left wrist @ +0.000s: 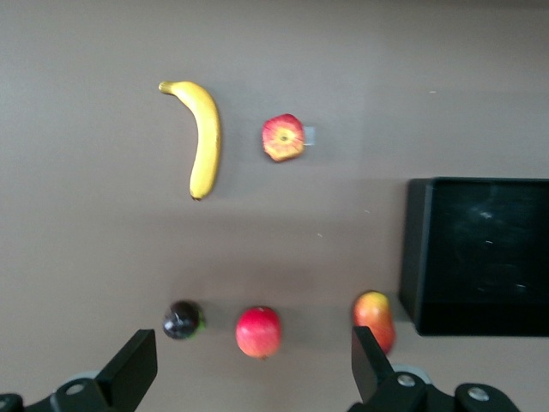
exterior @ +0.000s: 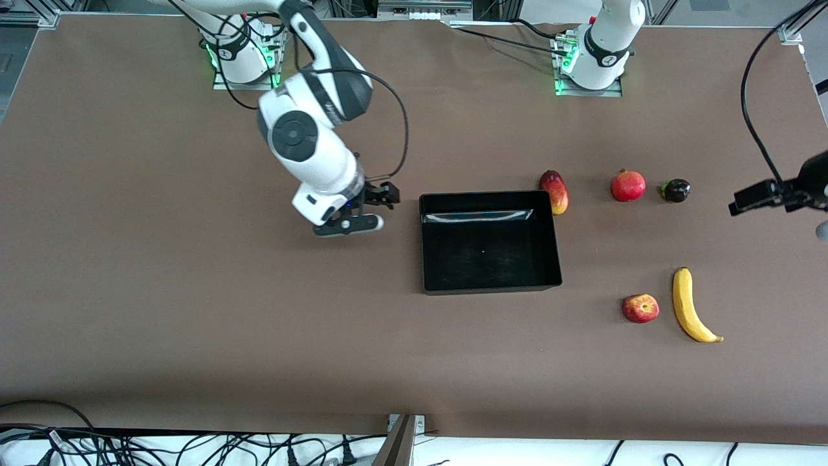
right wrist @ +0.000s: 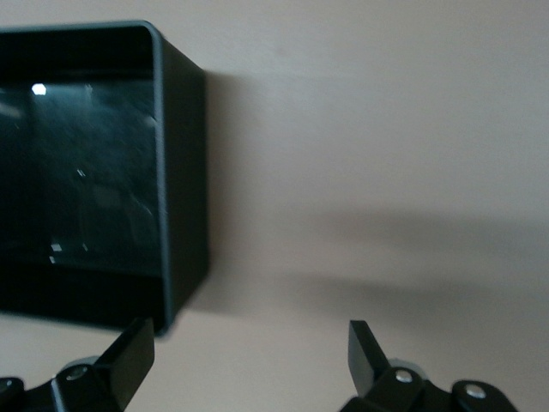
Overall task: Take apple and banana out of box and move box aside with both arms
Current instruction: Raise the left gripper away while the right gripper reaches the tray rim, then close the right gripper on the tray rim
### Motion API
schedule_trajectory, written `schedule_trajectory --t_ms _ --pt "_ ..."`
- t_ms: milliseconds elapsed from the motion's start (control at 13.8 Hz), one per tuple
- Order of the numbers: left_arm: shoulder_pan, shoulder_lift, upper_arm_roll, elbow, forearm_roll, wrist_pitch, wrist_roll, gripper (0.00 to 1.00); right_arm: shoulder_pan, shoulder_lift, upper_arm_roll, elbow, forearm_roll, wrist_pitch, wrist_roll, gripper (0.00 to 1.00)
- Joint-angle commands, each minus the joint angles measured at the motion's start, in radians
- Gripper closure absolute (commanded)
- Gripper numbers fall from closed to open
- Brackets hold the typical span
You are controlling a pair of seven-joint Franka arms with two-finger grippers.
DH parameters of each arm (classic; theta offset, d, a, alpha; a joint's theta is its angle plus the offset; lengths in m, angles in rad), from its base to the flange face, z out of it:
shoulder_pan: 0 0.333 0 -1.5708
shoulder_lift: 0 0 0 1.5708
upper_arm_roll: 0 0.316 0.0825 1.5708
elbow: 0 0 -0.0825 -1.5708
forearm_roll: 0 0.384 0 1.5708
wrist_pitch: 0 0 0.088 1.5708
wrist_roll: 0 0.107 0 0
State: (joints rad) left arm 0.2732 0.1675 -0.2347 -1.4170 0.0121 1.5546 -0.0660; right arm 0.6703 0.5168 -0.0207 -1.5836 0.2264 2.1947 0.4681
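Observation:
The black box (exterior: 491, 287) stands open and empty mid-table. The red apple (exterior: 640, 308) and the yellow banana (exterior: 689, 305) lie side by side toward the left arm's end, nearer the front camera than the box. My right gripper (exterior: 386, 197) is open and empty, well above the table beside the box's corner toward the right arm's end; its wrist view shows the box up and to the left, with bare table between its jaws (right wrist: 249, 356). My left gripper (left wrist: 253, 373) is open and empty, high over the fruits; banana (left wrist: 204, 137), apple (left wrist: 283, 137) and box (left wrist: 480, 253) show below it.
A mango (exterior: 555, 191) lies against the box's corner. A pomegranate (exterior: 628, 186) and a small dark fruit (exterior: 675, 190) lie in a row with it. The left arm's wrist (exterior: 808, 181) shows at the view's edge. Cables hang at the table's front edge.

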Motion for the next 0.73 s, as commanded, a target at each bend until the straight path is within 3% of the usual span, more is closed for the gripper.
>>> schedule_trajectory --t_ms 0,291,436,509,582,655 --pt "-0.008 -0.146 0.014 -0.097 -0.081 -0.025 -0.043 0.0 0.07 0.095 -0.013 0.06 0.014 0.141 0.11 0.0" --pt "-0.028 -0.249 0.015 -0.141 -0.09 -0.048 -0.037 0.0 0.129 0.207 -0.015 0.094 0.007 0.344 0.161 0.0" --pt "-0.034 -0.273 0.02 -0.143 -0.089 -0.05 -0.028 0.0 0.141 0.233 -0.016 0.094 0.002 0.367 0.161 0.01" --pt "-0.034 -0.279 0.02 -0.142 -0.089 -0.05 -0.028 0.0 0.141 0.235 -0.016 0.091 0.002 0.367 0.162 0.15" --pt "-0.034 -0.29 0.02 -0.141 -0.09 -0.051 -0.028 0.0 0.141 0.233 -0.016 0.085 0.002 0.364 0.161 0.39" --pt "-0.035 -0.296 0.02 -0.143 -0.092 -0.054 -0.028 0.0 0.14 0.233 -0.016 0.082 0.004 0.362 0.159 0.55"
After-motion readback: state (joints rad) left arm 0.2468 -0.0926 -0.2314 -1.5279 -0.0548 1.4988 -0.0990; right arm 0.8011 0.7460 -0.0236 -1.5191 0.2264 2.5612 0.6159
